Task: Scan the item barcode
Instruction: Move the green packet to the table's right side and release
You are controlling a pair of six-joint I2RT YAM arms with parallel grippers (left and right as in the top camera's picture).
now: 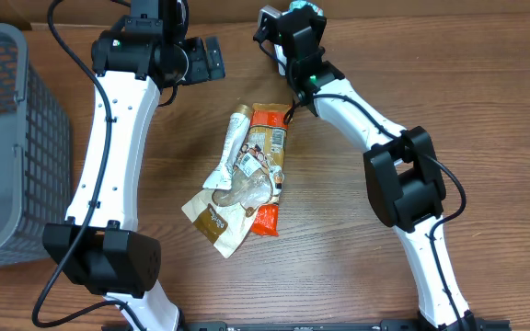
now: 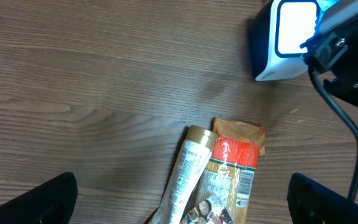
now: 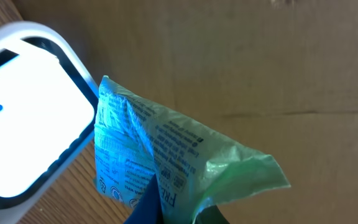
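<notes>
Overhead: the left gripper (image 1: 212, 60) hangs over the far part of the tabletop (image 1: 486, 92), its fingers spread wide with nothing between them. The right gripper (image 1: 293, 18) sits at the top edge, just beside the barcode scanner (image 1: 267, 23); what it carries is hard to make out from above. In the middle of the tabletop an orange packet (image 1: 270, 119) and a white tube with a gold cap (image 1: 228, 198) lie flat, the tube beside the orange packet on its left side. A grey mesh basket (image 1: 26, 101) stands at the left edge, well apart from them.

Left wrist: the two dark fingers (image 2: 42, 199) show at the bottom corners, far apart and touching nothing. Between them, lower centre, lie the upper ends of the orange packet (image 2: 235, 155) and the tube (image 2: 188, 174). The scanner (image 2: 284, 37) stands at the top right with its window glowing white, and the black end of the right arm with its cable (image 2: 353, 137) is just beside it.

Right wrist: the fingers are closed on a crumpled green packet (image 3: 166, 168), gripping it from below so that they are mostly hidden. The packet's printed face is held up just beside the scanner's lit white window (image 3: 23, 118), its left edge close to the scanner's rim; whether they touch cannot be told. Brown cardboard (image 3: 260, 56) fills the background.
</notes>
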